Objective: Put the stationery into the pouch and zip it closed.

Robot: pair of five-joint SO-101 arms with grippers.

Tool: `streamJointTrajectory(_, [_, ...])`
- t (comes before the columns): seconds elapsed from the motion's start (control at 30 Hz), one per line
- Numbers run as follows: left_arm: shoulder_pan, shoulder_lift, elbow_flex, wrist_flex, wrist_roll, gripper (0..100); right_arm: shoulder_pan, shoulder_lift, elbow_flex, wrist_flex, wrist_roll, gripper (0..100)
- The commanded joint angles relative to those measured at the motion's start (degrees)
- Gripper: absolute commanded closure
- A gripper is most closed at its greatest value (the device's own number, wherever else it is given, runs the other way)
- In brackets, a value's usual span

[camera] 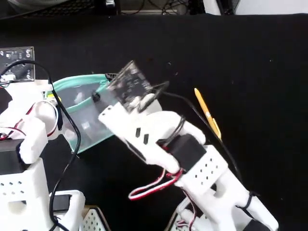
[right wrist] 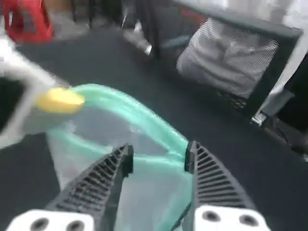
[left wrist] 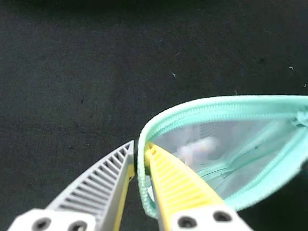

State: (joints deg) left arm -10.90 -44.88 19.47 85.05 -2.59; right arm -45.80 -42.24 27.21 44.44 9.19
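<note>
Left hand point(left wrist: 140, 146) pinching pouch point(left wrist: 231, 139) rim, right hand point(right wrist: 160, 148) parted over pouch, high view has yellow pen point(camera: 207, 113) lying apart

Left gripper point(left wrist: 140, 156), grey and yellow ribbed plastic fingers: clamped on the rim of the mint-green clear-sided zip pouch point(left wrist: 231, 103). Right gripper point(right wrist: 158, 158), black ribbed fingers: parted, poised over the pouch's rim.

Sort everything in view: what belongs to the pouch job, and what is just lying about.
Job: pouch, rim clamped by the left gripper, jaws shut; right gripper, jaws open over that rim; yellow pen, lying apart on the table.
Lying about: red stool and mesh frame in the room behind; cables past the table's far edge.
</note>
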Motion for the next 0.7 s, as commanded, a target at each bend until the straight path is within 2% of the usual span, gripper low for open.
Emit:
streamJointTrajectory(0.0, [0.22,1.93,8.66,0.53,0.09,97,-2.73,-0.40,-10.07,5.10,2.99,80.0])
streamJointTrajectory(0.13, [0.13,1.93,8.66,0.62,0.09,97,-0.97,-0.48,-22.29,13.80,3.25,80.0])
streamJointTrajectory(0.2, [0.13,1.76,8.66,0.62,0.09,97,5.27,-0.48,-26.86,19.34,3.25,80.1])
streamJointTrajectory(0.3, [0.13,1.41,8.48,0.62,0.09,97,19.52,-0.13,-28.00,26.02,2.73,80.1])
streamJointTrajectory(0.4, [0.57,1.76,8.57,0.62,0.09,97,31.65,-0.04,-20.97,29.63,2.73,80.1])
streamJointTrajectory(0.5, [0.57,1.93,8.57,0.62,0.09,97,38.86,0.04,-7.96,28.92,2.73,79.9])
streamJointTrajectory(0.57, [0.57,1.93,8.84,0.62,0.09,97,41.41,0.22,1.89,24.88,2.73,79.8])
streamJointTrajectory(0.67, [0.57,1.85,9.89,0.53,0.09,97,43.60,2.07,15.78,13.27,3.25,80.0])
